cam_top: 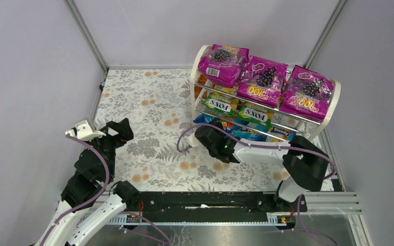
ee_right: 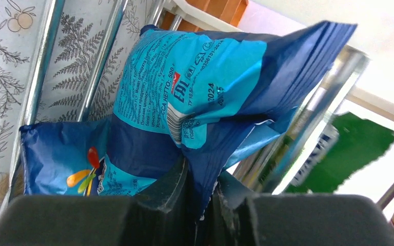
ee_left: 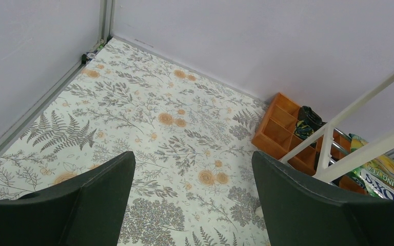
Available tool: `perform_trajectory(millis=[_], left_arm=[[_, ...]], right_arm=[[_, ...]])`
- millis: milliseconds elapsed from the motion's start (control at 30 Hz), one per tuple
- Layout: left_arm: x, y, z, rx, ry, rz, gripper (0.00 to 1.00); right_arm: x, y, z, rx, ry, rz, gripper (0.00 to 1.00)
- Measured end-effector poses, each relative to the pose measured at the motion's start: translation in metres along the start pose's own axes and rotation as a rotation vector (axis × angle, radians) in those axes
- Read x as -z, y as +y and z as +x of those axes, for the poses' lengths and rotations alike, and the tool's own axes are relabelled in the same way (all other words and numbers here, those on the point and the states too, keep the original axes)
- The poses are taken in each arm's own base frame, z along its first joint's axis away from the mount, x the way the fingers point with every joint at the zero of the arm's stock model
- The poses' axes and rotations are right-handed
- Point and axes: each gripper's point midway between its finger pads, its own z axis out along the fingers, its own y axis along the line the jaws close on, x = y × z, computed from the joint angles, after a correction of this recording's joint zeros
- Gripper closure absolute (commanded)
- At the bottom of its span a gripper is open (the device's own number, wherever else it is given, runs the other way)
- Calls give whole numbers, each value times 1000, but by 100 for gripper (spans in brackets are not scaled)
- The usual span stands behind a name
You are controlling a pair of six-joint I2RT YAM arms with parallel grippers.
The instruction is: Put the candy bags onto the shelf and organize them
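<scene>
At the shelf [ee_right: 308,115], lowest tier: right gripper [ee_right: 201,187] is clamped on the crimped edge of a blue bag [ee_right: 195,77] that stands tilted, partly inside the tier. The bag looks light, soft and glossy — likely slippery, with loose contents. Best taken by the flat seam, not the belly. Left gripper [ee_left: 192,164] is spread wide and empty above the bench [ee_left: 133,102].

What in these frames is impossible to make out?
- Top view: bottom-tier blue bags, mostly covered by the shelf and right arm; count unclear.
- Right wrist view: front of the blue bag in the right claw, turned away.
- Left wrist view: contents of the orange organizer, dark, partly behind shelf bars.
</scene>
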Motion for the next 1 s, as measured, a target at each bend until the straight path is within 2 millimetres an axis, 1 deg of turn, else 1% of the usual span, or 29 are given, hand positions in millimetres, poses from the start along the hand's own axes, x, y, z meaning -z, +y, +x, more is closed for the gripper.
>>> perform_trajectory(millis=[67,167,567,833,1000], left_arm=[[0,0,1,-1,1,0,11],[-1,0,2,-4,4,-2,11],[1,0,3,1,4,11,11],[1,-1,5,0,7,17,11],[1,-1,4,0,7,17,11]], right_arm=[[-10,4,3,17,19,-6,100],[-20,6,3,45,32,-6,100],[-51,-1,6,134,65,52,100],[-53,-7,8,137,76,107,100],[-48,-5,17,120,113,151,100]])
